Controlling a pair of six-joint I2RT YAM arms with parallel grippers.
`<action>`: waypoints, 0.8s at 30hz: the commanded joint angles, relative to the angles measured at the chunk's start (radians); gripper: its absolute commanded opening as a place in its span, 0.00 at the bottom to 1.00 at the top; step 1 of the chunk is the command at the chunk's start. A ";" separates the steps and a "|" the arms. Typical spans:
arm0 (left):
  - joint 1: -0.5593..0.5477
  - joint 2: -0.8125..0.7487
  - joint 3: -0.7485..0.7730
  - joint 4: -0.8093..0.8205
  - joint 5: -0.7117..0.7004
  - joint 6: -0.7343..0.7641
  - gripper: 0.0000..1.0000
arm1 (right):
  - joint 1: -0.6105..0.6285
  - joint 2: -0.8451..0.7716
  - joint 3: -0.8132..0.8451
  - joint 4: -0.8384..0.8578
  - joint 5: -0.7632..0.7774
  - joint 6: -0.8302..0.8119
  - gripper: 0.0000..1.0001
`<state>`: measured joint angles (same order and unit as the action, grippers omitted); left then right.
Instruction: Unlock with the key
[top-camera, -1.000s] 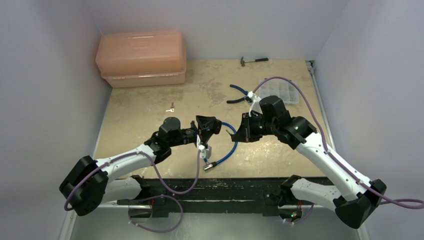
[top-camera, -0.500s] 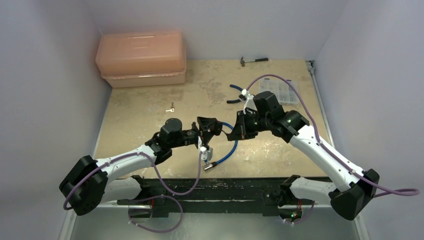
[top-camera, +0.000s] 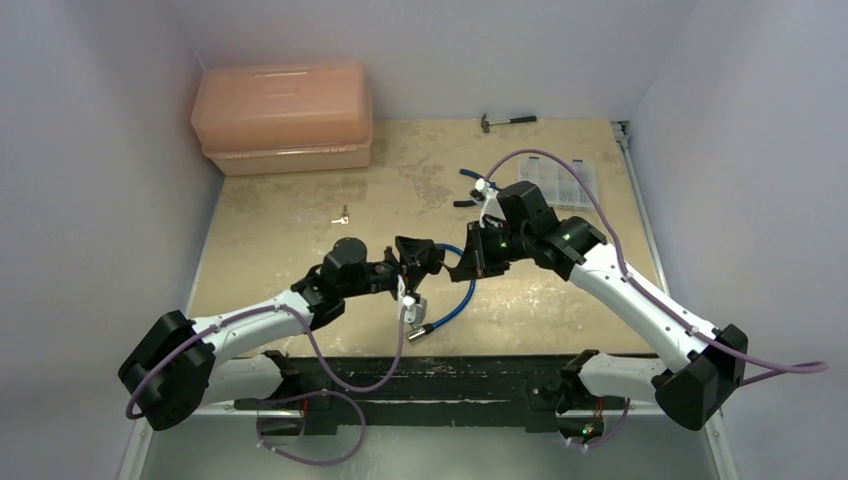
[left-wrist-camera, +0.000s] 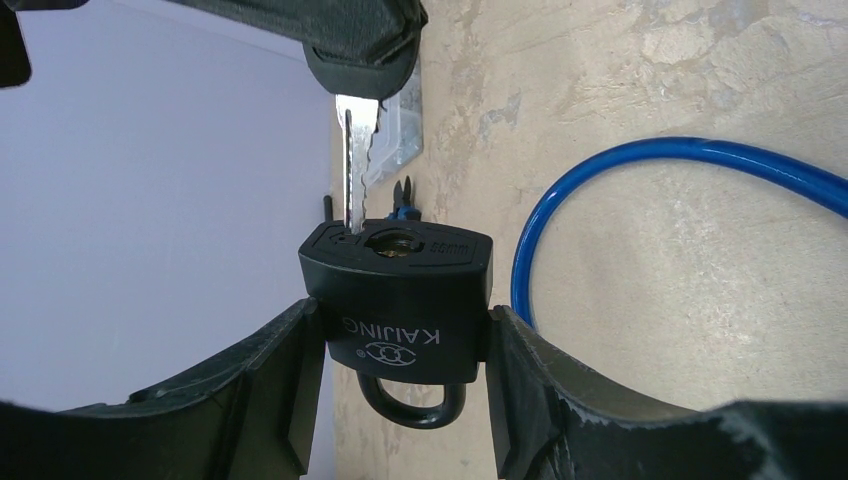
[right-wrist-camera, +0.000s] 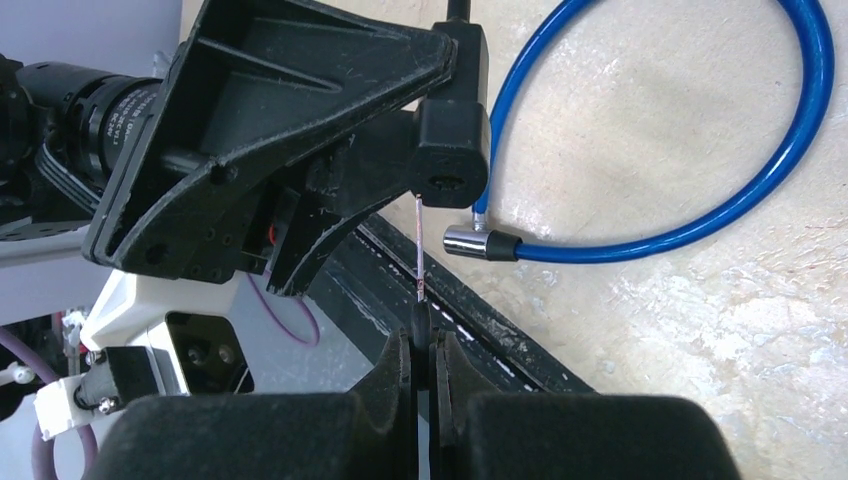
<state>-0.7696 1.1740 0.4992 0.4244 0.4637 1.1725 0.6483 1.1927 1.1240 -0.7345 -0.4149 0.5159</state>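
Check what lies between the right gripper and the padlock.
Only the key: its blade runs from the right gripper to the padlock, tip just beside the keyhole, in the left wrist view.

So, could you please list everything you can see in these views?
peach plastic toolbox: one, peach, back left
small hammer: one, dark, back edge
blue-handled pliers: one, blue, behind right arm
clear compartment box: one, transparent, back right
loose silver keys: two, silver, left of centre
blue cable with metal end: one, blue, centre front
black padlock: one, black, in left gripper
black-headed key: one, silver blade, in right gripper
left gripper: one, black, shut on padlock
right gripper: one, black, shut on key
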 joint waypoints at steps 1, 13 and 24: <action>-0.017 -0.018 0.066 0.084 0.005 0.039 0.00 | 0.007 0.010 0.015 0.050 -0.020 0.004 0.00; -0.027 -0.019 0.069 0.081 -0.019 0.039 0.00 | 0.008 0.022 -0.008 0.054 0.023 -0.003 0.00; -0.028 -0.022 0.067 0.095 -0.028 0.032 0.00 | 0.008 0.004 -0.047 0.070 0.024 0.002 0.00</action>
<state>-0.7887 1.1740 0.5014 0.4019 0.4290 1.1755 0.6510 1.2213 1.0851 -0.7033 -0.4061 0.5194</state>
